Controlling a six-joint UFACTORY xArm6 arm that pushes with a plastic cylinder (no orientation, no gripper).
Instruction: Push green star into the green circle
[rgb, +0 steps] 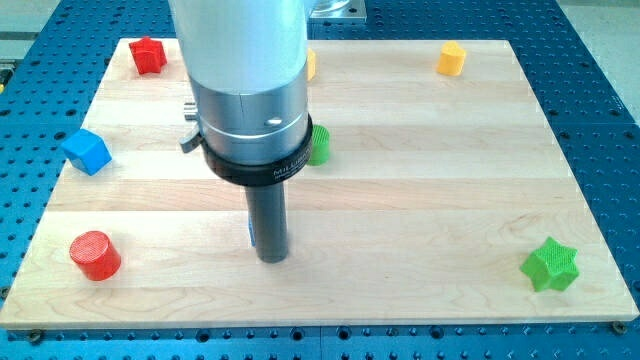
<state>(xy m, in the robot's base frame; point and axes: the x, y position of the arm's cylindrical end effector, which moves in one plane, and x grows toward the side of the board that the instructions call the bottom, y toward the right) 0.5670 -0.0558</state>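
The green star (551, 265) lies near the board's bottom right corner. The green circle (319, 144) is a green round block at the board's middle, partly hidden behind the arm's silver body (245, 90). My tip (271, 259) is the lower end of the dark rod, touching the board left of centre near the bottom. It is far to the left of the green star and below the green circle. A blue block peeks out right behind it.
A red star-like block (148, 54) sits at top left, a blue cube (86, 151) at the left edge, a red cylinder (95, 254) at bottom left. A yellow block (451, 59) sits at top right; another yellow block (311, 65) peeks out behind the arm.
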